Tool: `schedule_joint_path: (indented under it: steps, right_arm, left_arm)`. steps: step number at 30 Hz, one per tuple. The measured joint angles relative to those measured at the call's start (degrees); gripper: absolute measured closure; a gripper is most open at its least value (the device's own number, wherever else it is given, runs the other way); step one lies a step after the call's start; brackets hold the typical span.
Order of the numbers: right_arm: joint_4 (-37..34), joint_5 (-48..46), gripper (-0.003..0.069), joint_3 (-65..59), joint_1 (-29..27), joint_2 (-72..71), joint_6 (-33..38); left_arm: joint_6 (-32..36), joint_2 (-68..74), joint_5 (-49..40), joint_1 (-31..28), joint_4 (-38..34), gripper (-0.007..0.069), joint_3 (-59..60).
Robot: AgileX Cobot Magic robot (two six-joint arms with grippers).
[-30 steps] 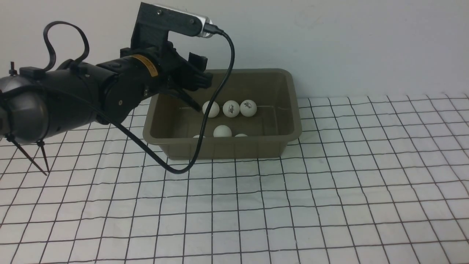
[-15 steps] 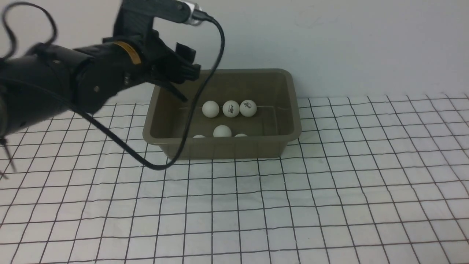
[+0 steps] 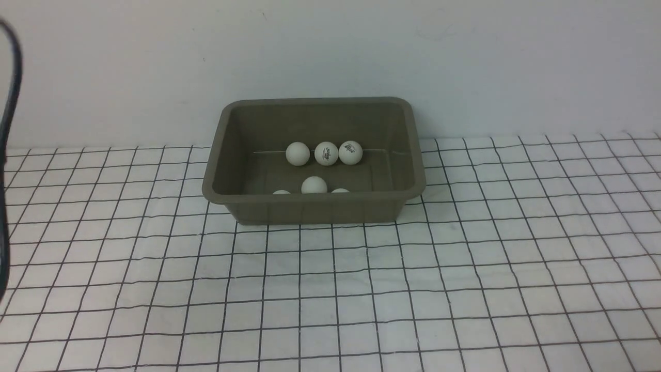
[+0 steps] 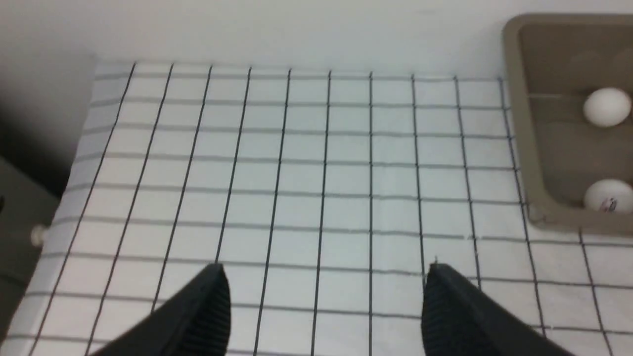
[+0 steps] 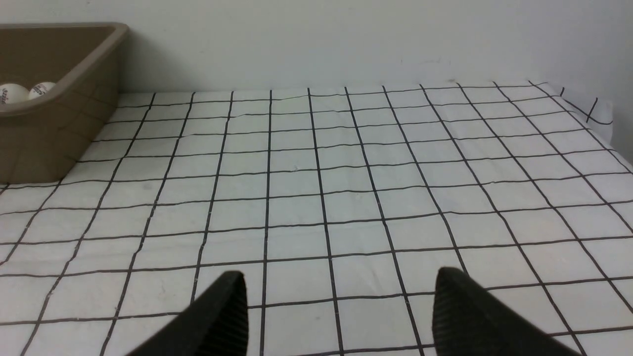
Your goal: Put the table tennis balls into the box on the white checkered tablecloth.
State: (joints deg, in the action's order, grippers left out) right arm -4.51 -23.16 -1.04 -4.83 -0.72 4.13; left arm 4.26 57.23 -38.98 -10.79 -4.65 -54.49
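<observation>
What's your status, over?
Left gripper and right gripper open, empty. Six table tennis balls visible in the box; none seen on the tablecloth. Nothing in the way.

A bare test bench: checkered tablecloth [image 3: 465,258] against blank wall [image 3: 330,51].

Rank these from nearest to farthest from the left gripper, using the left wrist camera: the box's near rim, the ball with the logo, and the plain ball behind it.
From the left gripper, open over the tablecloth:
1. The box's near rim, off to one side.
2. The ball with the logo, just inside that rim.
3. The plain ball, deeper in the box, toward the wall.
</observation>
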Motion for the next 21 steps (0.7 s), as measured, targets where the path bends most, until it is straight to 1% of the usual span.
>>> schedule_joint_path:
  steps: [2, 3, 4, 6, 9, 10, 12, 14, 15, 21]
  right_arm:
    - [0.00, 0.05, 0.0200, 0.00, 0.00, 0.00, 0.00]
    - [0.00, 0.05, 0.0200, 0.00, 0.00, 0.00, 0.00]
    - [0.00, 0.05, 0.0200, 0.00, 0.00, 0.00, 0.00]
    - [0.00, 0.05, 0.0200, 0.00, 0.00, 0.00, 0.00]
    - [0.00, 0.05, 0.0200, 0.00, 0.00, 0.00, 0.00]
    - [0.00, 0.05, 0.0200, 0.00, 0.00, 0.00, 0.00]
    - [0.00, 0.05, 0.0200, 0.00, 0.00, 0.00, 0.00]
    - [0.00, 0.05, 0.0200, 0.00, 0.00, 0.00, 0.00]
    - [0.00, 0.05, 0.0200, 0.00, 0.00, 0.00, 0.00]
    - [0.00, 0.10, 0.0200, 0.00, 0.00, 0.00, 0.00]
  left_arm:
    - [3.48, -4.26, 2.37, -2.43, -3.55, 0.0155, 7.06]
    - [5.59, -6.03, 4.16, -2.65, -4.58, 0.0155, 9.17]
    - [8.28, -9.16, 7.57, -2.71, -7.21, 0.0155, 14.14]
    - [11.91, -13.00, 12.73, -2.35, -10.20, 0.0155, 20.48]
    - [15.55, -20.84, 17.94, -1.69, -13.67, 0.0155, 29.32]
    - [17.11, -25.26, 19.75, -0.98, -14.43, 0.0155, 34.41]
    - [18.66, -32.53, 21.94, 0.36, -14.87, 0.0155, 39.98]
    - [19.27, -35.13, 23.13, 0.95, -15.00, 0.0155, 41.96]
    - [20.47, -39.74, 24.15, 2.00, -15.13, 0.0155, 44.97]
    - [22.20, -55.33, 24.61, 4.66, -16.03, 0.0155, 51.79]
